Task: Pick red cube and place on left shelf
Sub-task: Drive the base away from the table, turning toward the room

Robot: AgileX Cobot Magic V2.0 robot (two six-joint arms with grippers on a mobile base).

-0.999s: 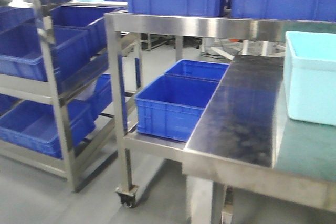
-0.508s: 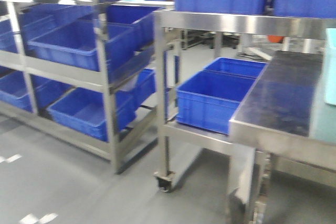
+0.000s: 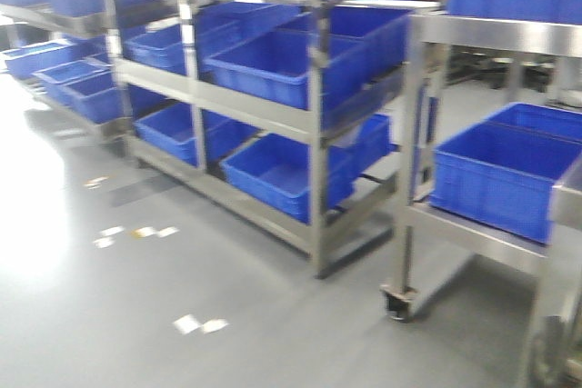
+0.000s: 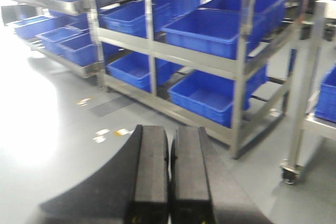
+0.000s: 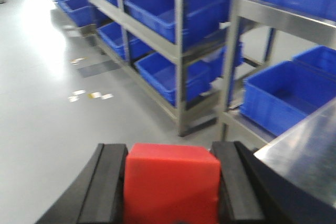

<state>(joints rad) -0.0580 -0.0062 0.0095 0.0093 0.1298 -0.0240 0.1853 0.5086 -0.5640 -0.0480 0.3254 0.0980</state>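
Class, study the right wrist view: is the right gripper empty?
No: the right gripper is shut on the red cube, which fills the gap between its jaws.

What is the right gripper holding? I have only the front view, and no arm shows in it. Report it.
Observer: In the right wrist view, the right gripper is shut on a red cube, with a finger against each side.
Operator: Now report the left gripper.
Observer: In the left wrist view, the left gripper is shut. Its pads are pressed together with nothing between them.
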